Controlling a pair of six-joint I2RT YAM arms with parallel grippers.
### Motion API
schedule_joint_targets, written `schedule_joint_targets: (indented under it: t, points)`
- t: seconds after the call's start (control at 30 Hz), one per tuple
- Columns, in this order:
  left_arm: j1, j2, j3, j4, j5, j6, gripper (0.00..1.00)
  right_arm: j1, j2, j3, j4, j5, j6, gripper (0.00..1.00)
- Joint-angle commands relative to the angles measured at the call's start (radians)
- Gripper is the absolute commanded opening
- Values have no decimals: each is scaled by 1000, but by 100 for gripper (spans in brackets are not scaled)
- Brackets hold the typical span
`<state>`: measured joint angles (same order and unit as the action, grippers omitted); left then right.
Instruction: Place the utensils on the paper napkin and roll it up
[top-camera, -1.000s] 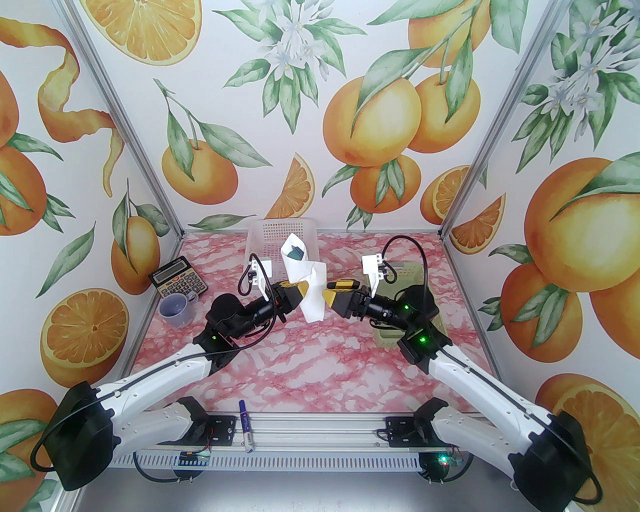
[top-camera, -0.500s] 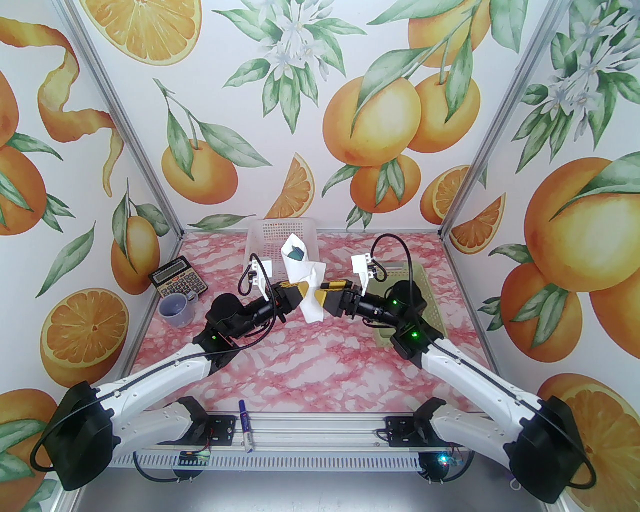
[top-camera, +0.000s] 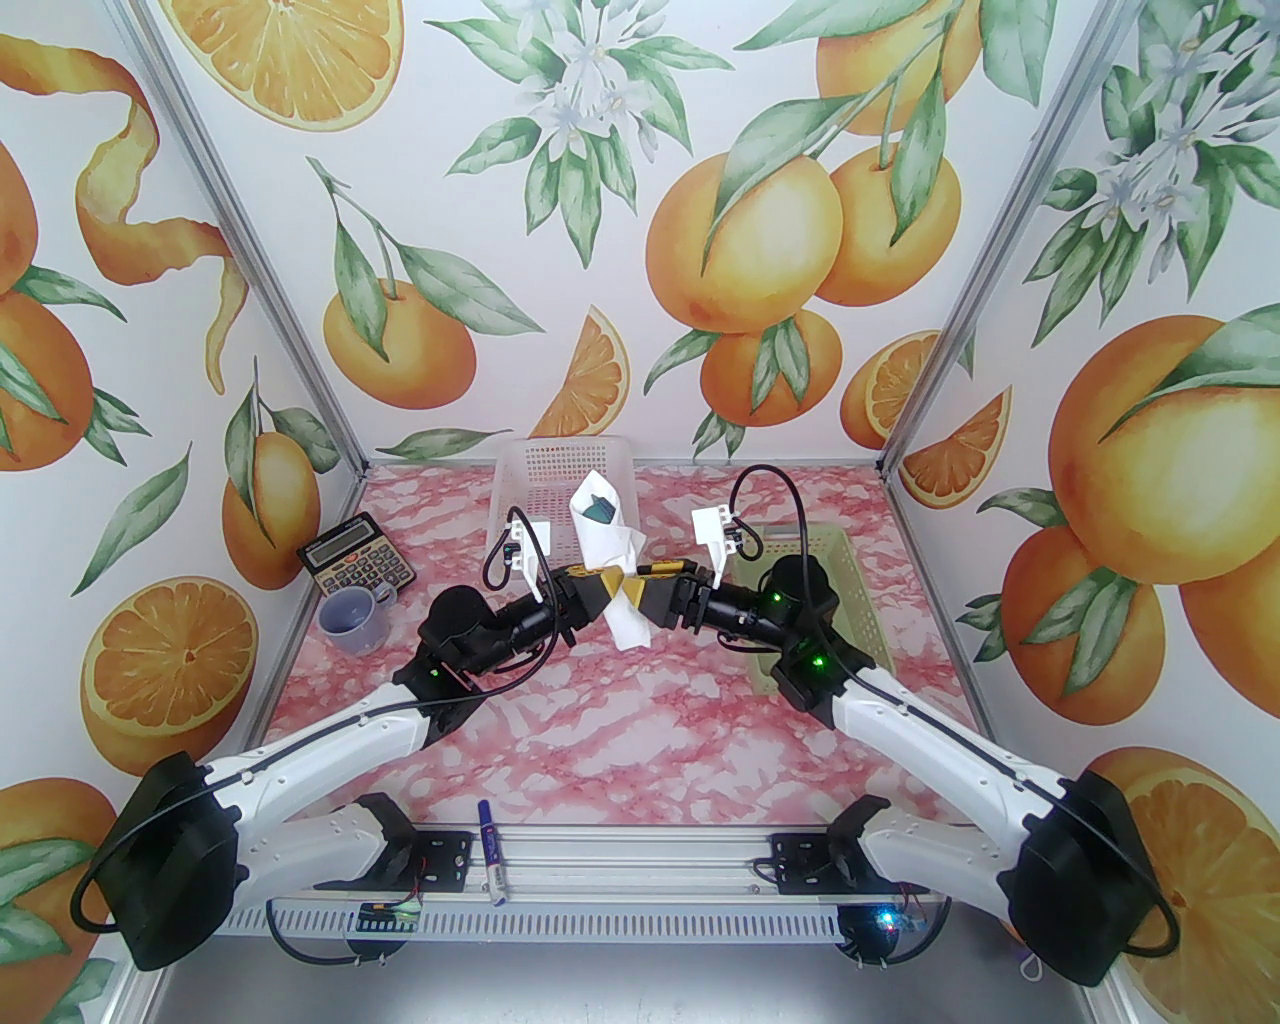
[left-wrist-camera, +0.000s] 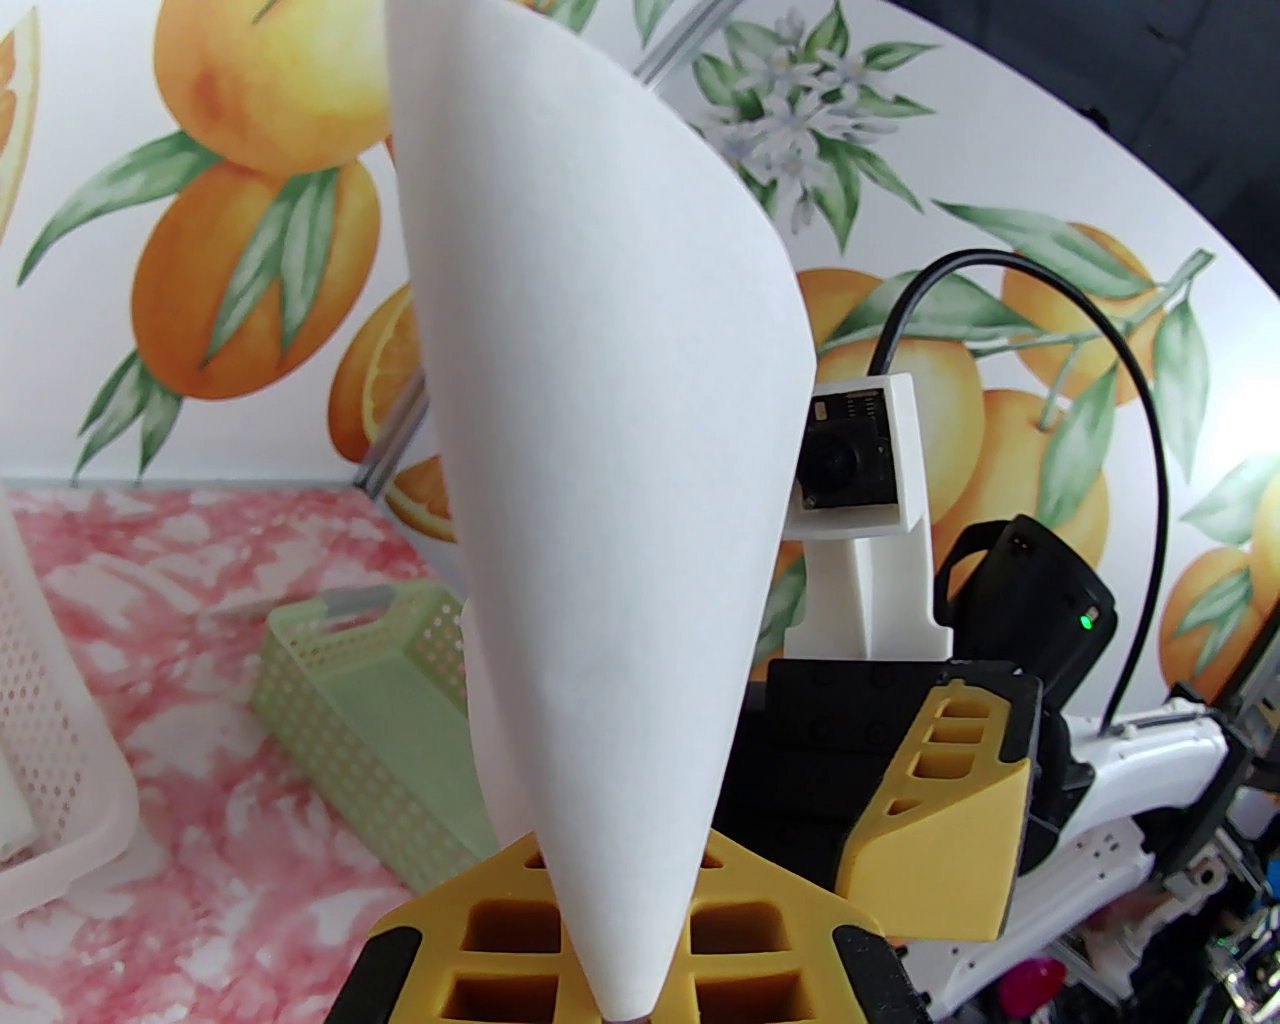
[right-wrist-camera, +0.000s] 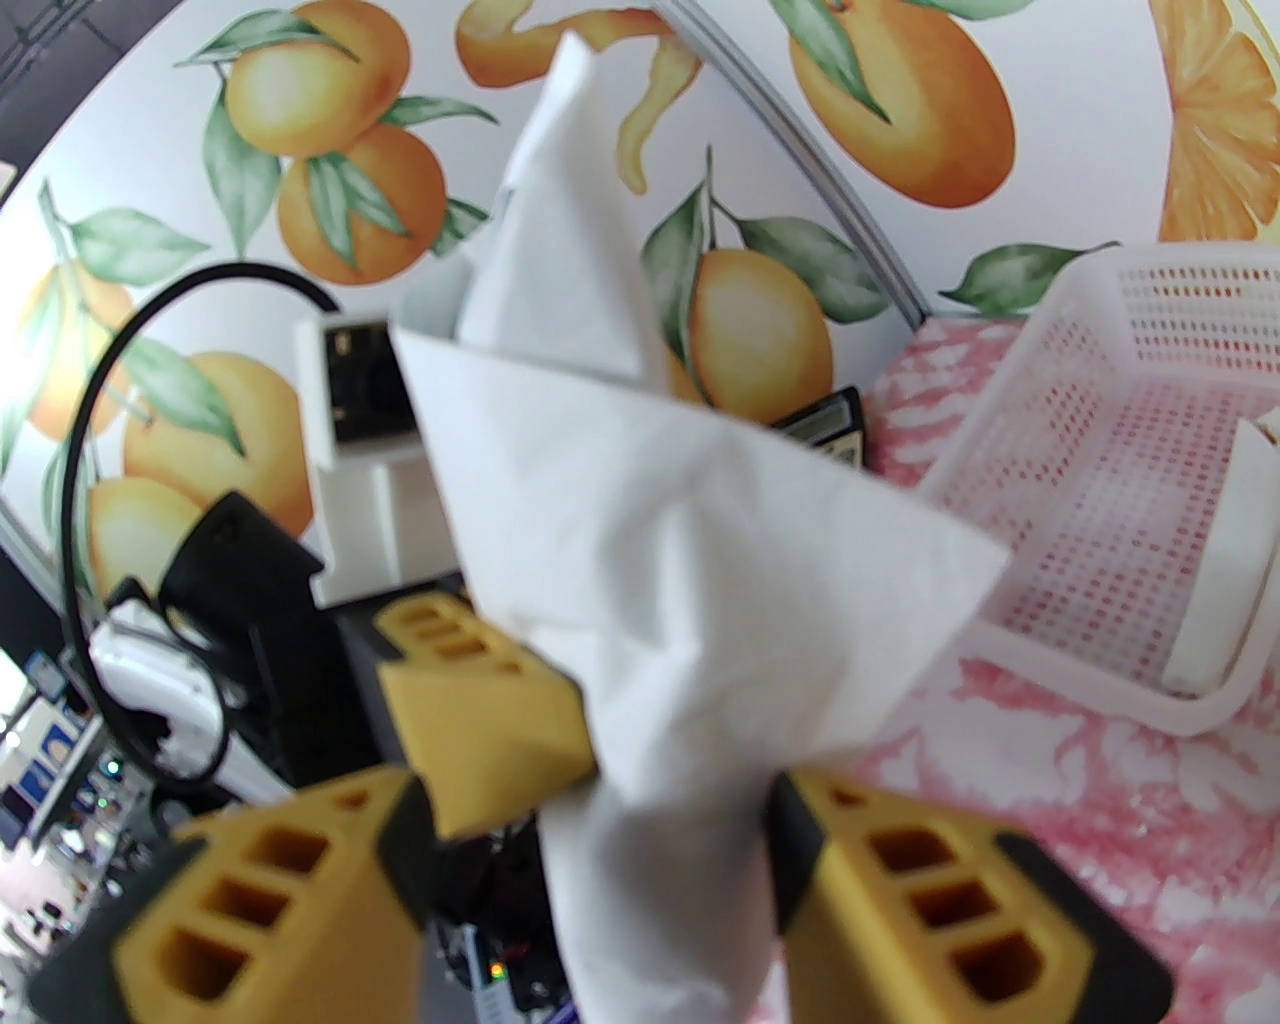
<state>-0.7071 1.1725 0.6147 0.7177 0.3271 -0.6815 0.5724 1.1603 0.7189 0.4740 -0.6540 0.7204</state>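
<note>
Top external, starting from the left: what stands on the table (top-camera: 620, 730)?

— A calculator (top-camera: 358, 562) at ten o'clock, a pale blue mug (top-camera: 350, 617) just beside it at nine, and a blue-capped marker (top-camera: 492, 850) lying on the rail (top-camera: 640, 858) at seven.

— And the left gripper (top-camera: 610, 588)?

— It sits just toward twelve of the table's middle, clamped tight on the paper napkin (top-camera: 604, 548). In the left wrist view the roll's narrow end is pinched between the yellow fingers (left-wrist-camera: 480, 930), and the paper widens upward into a cone.

— Where is the napkin exactly?

— Held up between the two grippers, on the six o'clock side of the white mesh basket (top-camera: 540, 470), which stands at twelve. It is rolled and tilted, with its open end toward twelve. The utensils (top-camera: 600, 512) are inside. A dark teal tip shows in the open end, though I cannot tell which piece it is.

— The right gripper (top-camera: 645, 588)?

— It meets the roll from the three o'clock side. In the right wrist view its jaws stand partway open, with one finger (right-wrist-camera: 900, 900) on each side of the roll's lower part. A dark gap shows between the paper and the other finger, so it has hold of nothing.

— Farther right?

— A green basket (top-camera: 860, 590) at three o'clock, partly under the right arm.
</note>
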Motion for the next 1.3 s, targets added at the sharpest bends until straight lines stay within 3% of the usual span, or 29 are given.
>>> schedule_joint_targets:
  t: [0.0,0.27,0.47,0.63,0.97,1.27]
  points:
    - [4,12,31,58,19,-13,0,9,17,27,26,-20,5,54]
    - [6,20,26,110,45,-32,0,8,17,11,69,-97,44,46]
    - [14,10,23,121,85,-34,0,-30,35,-19,286,-213,183,46]
    - [22,14,24,144,122,-51,0,-39,54,-27,364,-290,227,47]
    - [35,35,50,170,213,-73,0,-41,60,-39,348,-355,209,46]
    - [40,36,57,179,215,-81,0,-41,57,-45,226,-354,117,43]
